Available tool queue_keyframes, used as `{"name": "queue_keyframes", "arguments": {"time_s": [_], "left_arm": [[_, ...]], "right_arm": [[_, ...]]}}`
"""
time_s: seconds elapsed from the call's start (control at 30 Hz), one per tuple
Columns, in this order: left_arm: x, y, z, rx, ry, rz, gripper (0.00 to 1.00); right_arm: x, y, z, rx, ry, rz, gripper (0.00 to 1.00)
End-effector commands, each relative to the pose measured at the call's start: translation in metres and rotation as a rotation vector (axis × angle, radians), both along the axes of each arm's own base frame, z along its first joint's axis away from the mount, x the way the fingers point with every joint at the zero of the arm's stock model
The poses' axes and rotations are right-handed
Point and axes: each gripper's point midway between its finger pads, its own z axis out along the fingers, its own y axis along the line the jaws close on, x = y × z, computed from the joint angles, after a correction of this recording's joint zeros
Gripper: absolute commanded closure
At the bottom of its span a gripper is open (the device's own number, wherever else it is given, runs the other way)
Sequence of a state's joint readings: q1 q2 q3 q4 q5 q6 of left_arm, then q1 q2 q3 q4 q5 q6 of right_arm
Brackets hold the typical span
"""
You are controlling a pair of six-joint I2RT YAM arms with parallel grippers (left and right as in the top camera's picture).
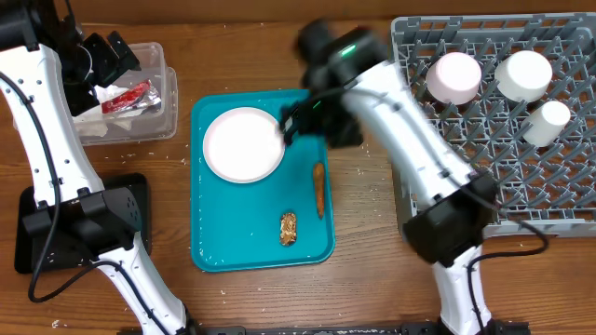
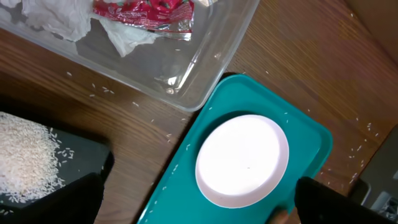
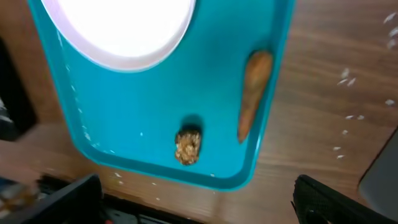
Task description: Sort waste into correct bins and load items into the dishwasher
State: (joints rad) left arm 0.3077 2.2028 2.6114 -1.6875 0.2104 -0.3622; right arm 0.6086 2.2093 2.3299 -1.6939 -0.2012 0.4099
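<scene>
White plate (image 1: 242, 143), teal tray (image 1: 244, 228), grey rack (image 1: 521, 181), red wrapper (image 1: 126, 98).

Both arms are built alike: long white shells with rounded edges, joined by chunky black motor housings. The left arm (image 1: 42, 130) has a thin black cable (image 1: 22, 110) running along its white links, and its near end sits in a black block (image 1: 88, 216). The right arm (image 1: 410, 130) has a small green light (image 1: 351, 51) glowing on its far black joint. That joint is smeared from overhead, so any finer markings there can't be read. Another dark lead (image 1: 521, 251) trails from its near joint. Up close, the fingers (image 2: 59, 200) look matte black and blunt-edged.
</scene>
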Motion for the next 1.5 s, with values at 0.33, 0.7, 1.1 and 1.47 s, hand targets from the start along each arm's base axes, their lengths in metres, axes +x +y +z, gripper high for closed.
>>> {"name": "queue_keyframes", "arguments": {"time_s": [0.33, 0.7, 1.1, 1.47], "left_arm": [[-0.004, -0.004, 0.023, 0.019, -0.067, -0.044, 0.0], [-0.003, -0.004, 0.023, 0.019, -0.066, -0.044, 0.0], [-0.004, 0.0, 0.022, 0.044, -0.058, -0.04, 0.0], [-0.004, 0.0, 0.022, 0.044, -0.058, -0.04, 0.0]], "right_arm": [[-0.092, 0.023, -0.075, -0.334, 0.028, 0.152, 0.0], [-0.098, 0.056, -0.12, -0.194, 0.07, 0.004, 0.0], [-0.112, 0.032, -0.157, -0.283, 0.102, -0.051, 0.0], [-0.111, 0.04, -0.16, -0.24, 0.104, -0.05, 0.11]]}}
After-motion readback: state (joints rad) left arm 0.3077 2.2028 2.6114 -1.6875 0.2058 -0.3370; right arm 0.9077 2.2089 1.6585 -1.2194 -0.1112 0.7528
